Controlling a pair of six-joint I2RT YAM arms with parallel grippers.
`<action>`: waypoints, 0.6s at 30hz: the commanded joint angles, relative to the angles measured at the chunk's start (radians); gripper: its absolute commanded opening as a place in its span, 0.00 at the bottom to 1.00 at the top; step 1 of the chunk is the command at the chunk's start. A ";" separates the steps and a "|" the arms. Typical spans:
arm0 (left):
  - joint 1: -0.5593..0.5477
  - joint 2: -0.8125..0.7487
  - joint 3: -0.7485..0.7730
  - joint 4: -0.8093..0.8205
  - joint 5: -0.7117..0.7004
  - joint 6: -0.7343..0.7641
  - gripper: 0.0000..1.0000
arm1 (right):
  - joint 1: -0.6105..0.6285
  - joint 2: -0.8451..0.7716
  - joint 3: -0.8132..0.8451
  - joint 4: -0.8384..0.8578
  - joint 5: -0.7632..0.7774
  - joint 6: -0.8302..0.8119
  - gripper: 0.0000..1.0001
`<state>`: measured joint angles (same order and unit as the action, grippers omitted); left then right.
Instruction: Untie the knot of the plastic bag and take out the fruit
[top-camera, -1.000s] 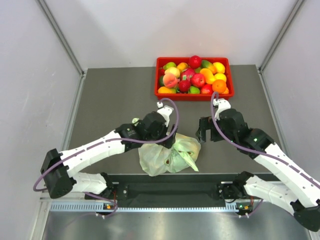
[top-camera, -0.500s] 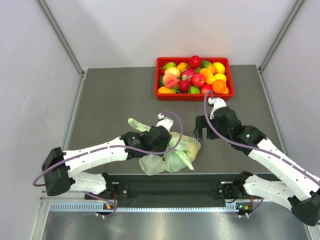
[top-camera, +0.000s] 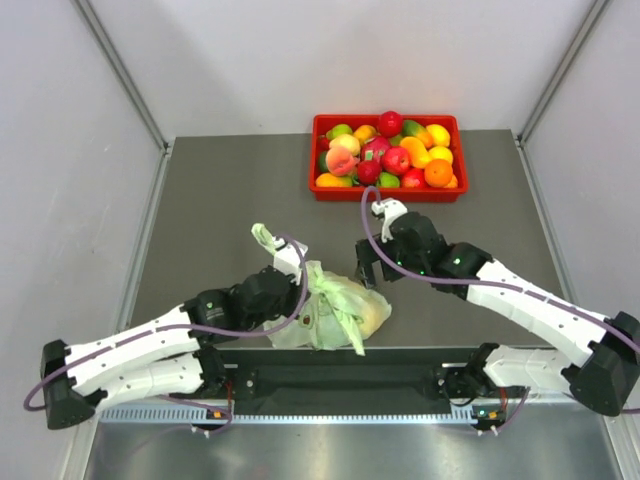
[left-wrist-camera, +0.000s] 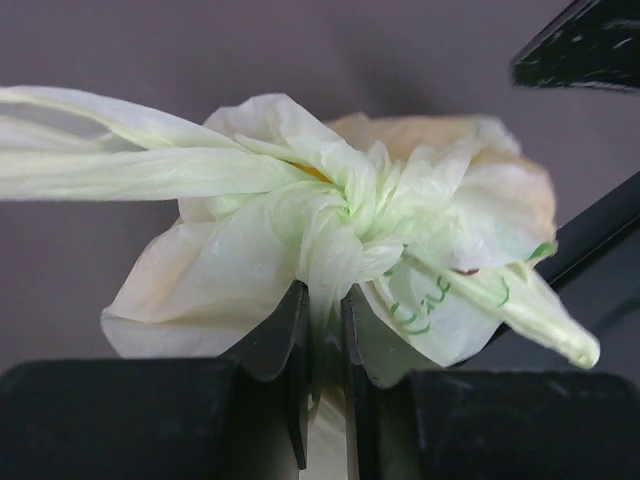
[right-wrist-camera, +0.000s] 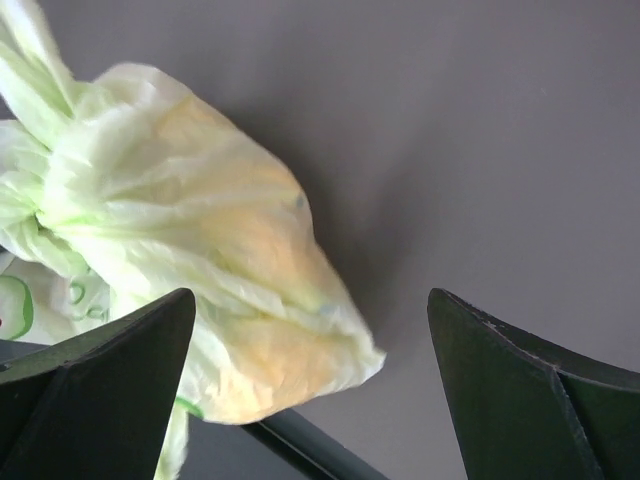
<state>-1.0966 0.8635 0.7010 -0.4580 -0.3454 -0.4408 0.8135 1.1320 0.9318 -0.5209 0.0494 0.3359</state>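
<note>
The pale green plastic bag (top-camera: 340, 312) lies near the table's front edge, bulging. Its knot (left-wrist-camera: 340, 200) is a bunched lump with one tail (left-wrist-camera: 110, 170) stretched left and another (left-wrist-camera: 520, 305) hanging right. My left gripper (left-wrist-camera: 322, 300) is shut on a twisted strand of bag film just under the knot. From above, this gripper (top-camera: 300, 290) sits at the bag's left top. My right gripper (right-wrist-camera: 311, 300) hangs open over the bag's right end (right-wrist-camera: 230, 260), with nothing between its fingers; from above it (top-camera: 372, 265) is just behind the bag. The fruit shows only as a yellowish glow (right-wrist-camera: 260, 250) through the film.
A red tray (top-camera: 385, 195) heaped with apples, oranges and other fruit stands at the back centre-right. The table's dark front rail (top-camera: 340, 375) runs right below the bag. Grey walls close both sides.
My left gripper has closed on the strand at the knot and drawn back to the near left, tugging the bag with it. My right arm has swung left toward the bag, still open.
</note>
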 joint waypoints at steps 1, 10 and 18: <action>-0.002 -0.046 -0.011 0.093 0.009 0.020 0.00 | 0.032 0.034 0.065 0.102 -0.031 -0.046 1.00; -0.002 0.013 0.018 0.048 -0.027 -0.009 0.00 | 0.087 0.123 0.062 0.174 -0.154 -0.119 0.93; -0.002 -0.037 0.022 0.041 -0.078 -0.012 0.00 | 0.182 0.149 0.036 0.229 -0.261 -0.159 0.86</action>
<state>-1.0966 0.8528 0.6968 -0.4549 -0.3824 -0.4435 0.9607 1.2675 0.9520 -0.3679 -0.1505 0.2085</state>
